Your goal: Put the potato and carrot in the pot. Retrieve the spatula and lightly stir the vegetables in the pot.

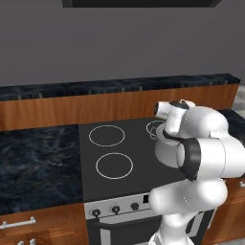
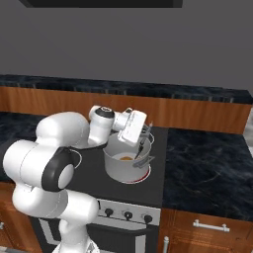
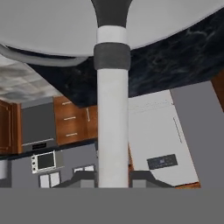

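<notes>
Running up the hand view's centre, the spatula point(image 3: 112, 131) sits pinched in the hand point(image 2: 144, 132) above the pot point(image 2: 126, 163) at frame centre; carrot point(image 2: 126, 158) inside. Stirring is underway; next calls for gentle sweeps.

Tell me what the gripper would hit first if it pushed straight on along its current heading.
The gripper holds a spatula whose head is already down in the pot. Pushing on, it would probably press into the pot's pale inside, near the carrot; depth there is hard to judge.
</notes>
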{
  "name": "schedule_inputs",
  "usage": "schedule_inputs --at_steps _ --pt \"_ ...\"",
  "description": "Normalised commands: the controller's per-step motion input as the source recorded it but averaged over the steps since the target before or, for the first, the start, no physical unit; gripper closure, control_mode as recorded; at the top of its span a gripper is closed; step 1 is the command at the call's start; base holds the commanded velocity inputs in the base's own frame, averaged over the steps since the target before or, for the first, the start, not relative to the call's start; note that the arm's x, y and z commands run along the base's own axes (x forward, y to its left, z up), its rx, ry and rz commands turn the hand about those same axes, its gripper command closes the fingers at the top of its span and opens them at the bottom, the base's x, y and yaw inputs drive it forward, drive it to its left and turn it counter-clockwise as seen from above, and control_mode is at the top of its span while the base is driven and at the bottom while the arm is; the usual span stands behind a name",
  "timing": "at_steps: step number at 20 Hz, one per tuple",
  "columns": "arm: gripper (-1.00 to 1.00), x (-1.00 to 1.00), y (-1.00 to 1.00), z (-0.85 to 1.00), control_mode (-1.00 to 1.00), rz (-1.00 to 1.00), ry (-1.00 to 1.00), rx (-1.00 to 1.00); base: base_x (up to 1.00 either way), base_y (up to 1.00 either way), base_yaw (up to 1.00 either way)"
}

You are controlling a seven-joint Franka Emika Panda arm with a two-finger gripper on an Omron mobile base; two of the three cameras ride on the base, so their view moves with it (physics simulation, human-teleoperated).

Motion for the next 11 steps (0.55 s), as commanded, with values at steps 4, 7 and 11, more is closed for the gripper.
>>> schedule_inputs --at_steps 4,7,11 --pt "1.00 0.00 0.00 0.13 -1.00 0.00 -0.02 -0.06 0.00 0.00 0.00" --pt "1.00 -0.11 0.08 0.00 -1.00 0.00 0.00 -0.05 0.00 0.00 0.00" --pt "1.00 -0.29 0.23 -0.02 -1.00 0.00 0.00 -0.04 0.00 0.00 0.00"
